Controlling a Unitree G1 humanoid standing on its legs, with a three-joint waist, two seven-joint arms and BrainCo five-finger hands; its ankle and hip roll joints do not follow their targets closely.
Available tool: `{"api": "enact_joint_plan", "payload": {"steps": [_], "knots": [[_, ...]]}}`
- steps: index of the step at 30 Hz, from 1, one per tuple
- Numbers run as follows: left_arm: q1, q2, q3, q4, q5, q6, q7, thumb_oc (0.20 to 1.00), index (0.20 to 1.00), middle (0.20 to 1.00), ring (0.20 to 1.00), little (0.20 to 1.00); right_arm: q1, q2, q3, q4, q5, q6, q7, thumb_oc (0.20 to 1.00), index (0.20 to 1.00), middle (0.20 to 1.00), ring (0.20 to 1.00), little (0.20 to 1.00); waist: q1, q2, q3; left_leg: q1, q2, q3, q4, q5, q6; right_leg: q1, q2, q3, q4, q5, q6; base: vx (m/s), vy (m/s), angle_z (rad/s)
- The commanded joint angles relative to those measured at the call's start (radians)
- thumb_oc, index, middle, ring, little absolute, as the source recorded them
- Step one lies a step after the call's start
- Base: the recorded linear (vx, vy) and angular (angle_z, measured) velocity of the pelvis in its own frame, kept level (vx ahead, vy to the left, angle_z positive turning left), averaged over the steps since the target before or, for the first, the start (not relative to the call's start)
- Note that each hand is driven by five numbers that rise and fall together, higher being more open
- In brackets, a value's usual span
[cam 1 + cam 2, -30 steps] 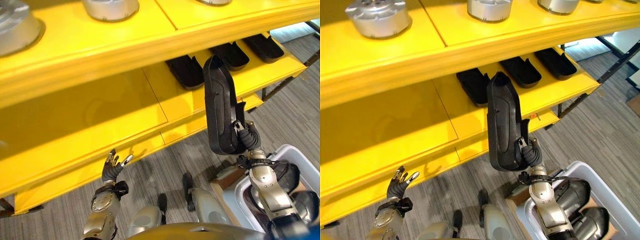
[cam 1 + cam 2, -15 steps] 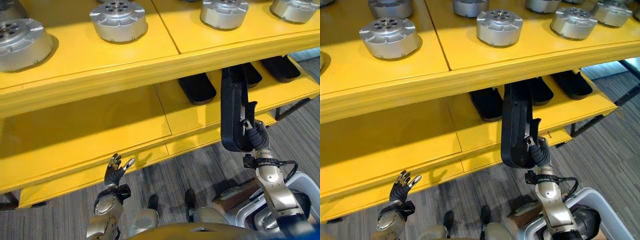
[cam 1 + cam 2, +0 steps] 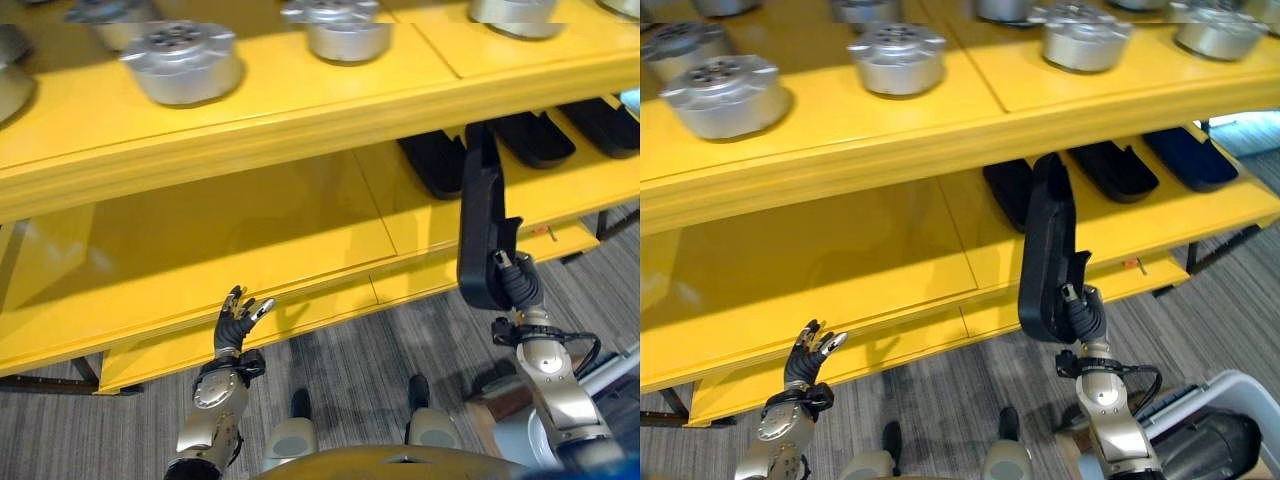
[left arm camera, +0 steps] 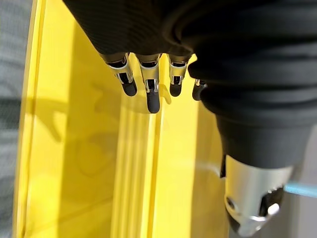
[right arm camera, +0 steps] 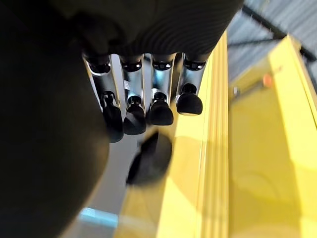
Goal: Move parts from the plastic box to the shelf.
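My right hand [image 3: 518,287] is shut on the lower end of a long black part [image 3: 484,228], held upright in front of the yellow shelf's lower board [image 3: 250,235]. The part's top reaches just under the upper board's front edge [image 3: 970,140]. In the right wrist view the curled fingers [image 5: 153,106] press against the black part [image 5: 44,148]. My left hand [image 3: 236,322] is open, fingers [image 4: 151,94] straight, raised before the lower board's front edge. A corner of the white plastic box [image 3: 1188,398] shows at the lower right, with dark parts [image 3: 1215,445] in it.
Three black parts [image 3: 436,164] [image 3: 535,136] [image 3: 608,122] lie side by side at the right of the lower board; its left and middle are bare. Silver round parts [image 3: 182,62] [image 3: 345,27] stand in rows on the upper board. Grey floor lies below.
The camera has swung, showing more of the upper board and less of the box. My right hand still holds the black part upright, at about the same height. The left hand stays raised.
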Motion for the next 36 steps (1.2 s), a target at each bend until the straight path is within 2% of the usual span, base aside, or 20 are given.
{"api": "enact_joint_plan", "payload": {"steps": [1,5,10,17,18,22,23,25,26,28,29,32,36], "knots": [[0.002,0.007,0.031,-0.075,0.018,-0.044,-0.008,1.0,1.0,1.0,1.0,1.0,-0.082,-0.028,-0.021,-0.038,0.015,-0.049,0.008,0.2,0.2,0.2,0.2,0.2,0.021,0.023,-0.016,-0.001,0.034,0.028,0.001,0.001,0.017,0.069,0.038,-0.044,0.1,-0.102,0.043,0.01,0.135,0.07],[0.006,0.006,0.031,-0.071,0.017,-0.035,-0.007,1.0,1.0,1.0,1.0,1.0,-0.108,-0.007,0.018,-0.005,0.044,-0.032,0.029,0.2,0.2,0.2,0.2,0.2,0.036,0.008,-0.029,0.013,0.008,0.032,-0.029,-0.004,0.032,0.072,0.014,-0.047,0.079,-0.071,0.063,0.01,0.102,0.05],[0.011,0.003,0.033,-0.071,0.013,-0.032,-0.008,1.0,1.0,1.0,1.0,1.0,-0.162,-0.003,0.067,0.041,0.048,-0.017,0.049,0.2,0.2,0.2,0.2,0.2,0.057,-0.01,-0.038,0.022,-0.002,0.031,-0.042,-0.009,0.039,0.085,0.005,-0.059,0.062,-0.056,0.073,0.01,0.039,-0.01],[0.003,0.013,0.039,-0.07,0.013,-0.026,-0.013,1.0,1.0,1.0,1.0,1.0,-0.283,-0.004,0.129,0.135,0.094,0.008,0.062,0.2,0.2,0.2,0.2,0.2,0.095,-0.031,-0.036,0.023,-0.003,0.022,-0.044,-0.009,0.04,0.098,0.006,-0.081,0.052,-0.047,0.077,0.0,-0.012,0.04],[-0.001,0.021,0.038,-0.077,0.01,-0.025,-0.015,1.0,1.0,1.0,1.0,1.0,-0.354,-0.015,0.143,0.138,0.087,0.014,0.055,0.2,0.2,0.2,0.2,0.2,0.12,-0.041,-0.029,0.011,-0.001,0.012,-0.039,-0.005,0.037,0.1,0.01,-0.095,0.052,-0.051,0.075,-0.01,-0.054,0.15],[-0.01,0.036,0.025,-0.079,0.006,-0.022,-0.018,1.0,1.0,1.0,1.0,1.0,-0.424,-0.023,0.149,0.156,0.076,0.016,0.032,0.2,0.2,0.2,0.2,0.2,0.14,-0.044,-0.014,-0.015,0.005,-0.003,-0.028,-0.001,0.032,0.092,0.013,-0.115,0.06,-0.06,0.071,-0.09,-0.09,0.29],[-0.047,0.086,-0.009,-0.102,-0.012,-0.03,-0.017,1.0,1.0,1.0,1.0,1.0,-0.573,-0.029,0.177,0.164,0.095,0.012,-0.003,0.2,0.2,0.2,0.2,0.2,0.167,-0.035,0.062,-0.112,0.025,-0.026,0.018,0.016,0.025,0.002,0.026,-0.127,0.119,-0.081,0.059,-0.35,-0.154,0.23],[-0.06,0.096,-0.025,-0.107,-0.016,-0.034,-0.015,1.0,1.0,1.0,1.0,1.0,-0.625,-0.031,0.191,0.172,0.102,0.01,-0.014,0.2,0.2,0.2,0.2,0.2,0.172,-0.031,0.084,-0.145,0.03,-0.03,0.036,0.023,0.018,-0.029,0.03,-0.13,0.134,-0.081,0.053,-0.29,-0.104,0.22],[-0.086,0.12,-0.05,-0.118,-0.026,-0.041,-0.011,1.0,1.0,1.0,1.0,1.0,-0.715,-0.048,0.215,0.191,0.106,0.012,-0.038,0.2,0.2,0.2,0.2,0.2,0.176,-0.02,0.12,-0.199,0.035,-0.036,0.063,0.035,0.011,-0.077,0.031,-0.136,0.154,-0.082,0.043,-0.15,-0.024,0.12],[-0.1,0.129,-0.063,-0.122,-0.032,-0.044,-0.008,1.0,1.0,1.0,1.0,1.0,-0.769,-0.059,0.223,0.204,0.104,0.015,-0.051,0.2,0.2,0.2,0.2,0.2,0.177,-0.015,0.134,-0.229,0.04,-0.04,0.081,0.038,0.008,-0.105,0.03,-0.141,0.171,-0.085,0.038,-0.21,-0.038,0.02],[-0.14,0.144,-0.098,-0.146,-0.051,-0.052,0.002,1.0,1.0,1.0,1.0,1.0,-0.911,-0.073,0.245,0.248,0.107,0.015,-0.095,0.2,0.2,0.2,0.2,0.2,0.177,-0.007,0.175,-0.301,0.052,-0.046,0.122,0.045,0.006,-0.186,0.032,-0.134,0.223,-0.089,0.028,-0.28,-0.051,-0.01],[-0.179,0.149,-0.121,-0.159,-0.066,-0.061,0.012,1.0,1.0,1.0,1.0,1.0,-1.006,-0.079,0.251,0.282,0.12,0.012,-0.13,0.2,0.2,0.2,0.2,0.2,0.171,-0.005,0.204,-0.382,0.05,-0.05,0.181,0.043,0.003,-0.261,0.034,-0.135,0.283,-0.098,0.023,-0.18,-0.032,-0.1],[-0.219,0.14,-0.152,-0.153,-0.074,-0.064,0.022,1.0,1.0,1.0,1.0,1.0,-1.109,-0.101,0.26,0.314,0.1,0.015,-0.167,0.2,0.2,0.2,0.2,0.2,0.163,0.003,0.236,-0.485,0.033,-0.053,0.302,-0.003,0.003,-0.361,0.021,-0.12,0.401,-0.139,0.014,-0.1,0.004,0.03]]}}
